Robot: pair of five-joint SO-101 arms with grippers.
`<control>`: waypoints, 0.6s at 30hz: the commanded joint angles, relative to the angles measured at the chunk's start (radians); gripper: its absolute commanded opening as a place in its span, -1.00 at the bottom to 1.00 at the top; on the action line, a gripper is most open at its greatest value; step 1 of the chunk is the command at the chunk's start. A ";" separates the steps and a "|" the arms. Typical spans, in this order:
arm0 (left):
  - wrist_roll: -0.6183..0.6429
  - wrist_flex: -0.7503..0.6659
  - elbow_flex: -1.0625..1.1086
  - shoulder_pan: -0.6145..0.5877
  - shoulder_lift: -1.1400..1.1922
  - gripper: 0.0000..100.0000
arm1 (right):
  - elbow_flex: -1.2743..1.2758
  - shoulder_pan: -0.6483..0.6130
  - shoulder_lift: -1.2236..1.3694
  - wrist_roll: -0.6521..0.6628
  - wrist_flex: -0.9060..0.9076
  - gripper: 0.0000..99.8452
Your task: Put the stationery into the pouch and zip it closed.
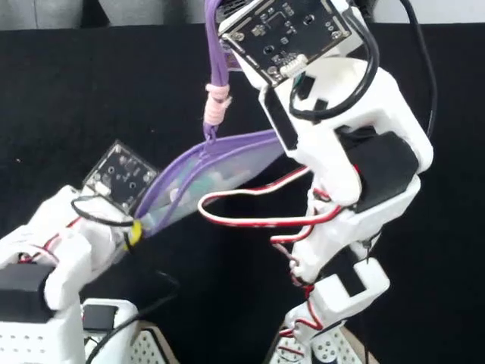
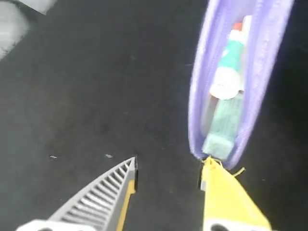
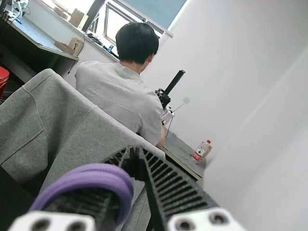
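Currently one lavender pouch (image 1: 227,167), translucent, hanging tilted above the black bench (image 1: 76,91), mouth unzipped. Contents, seen through the mouth in the left wrist view: stationery (image 2: 226,82), namely a teal-and-white tube (image 2: 231,57) with a red tip, and next to it a pale green block (image 2: 220,132) lodged at the pouch's narrow end. Attachment: purple strap (image 1: 218,53) rising from the zip, with a pink knot (image 1: 217,105) partway up. Right gripper (image 3: 134,155): black ribbed fingers pressed together on the strap's loop, holding that end high. Left gripper (image 2: 169,163): fingers spread, one grey, one yellow; the yellow fingertip touches the pouch's lower end, the grey one stands apart from it.
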 commanded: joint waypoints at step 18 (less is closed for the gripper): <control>0.087 -0.149 0.147 0.101 -0.002 -0.55 | -0.045 0.020 -0.042 -0.009 -0.006 -0.98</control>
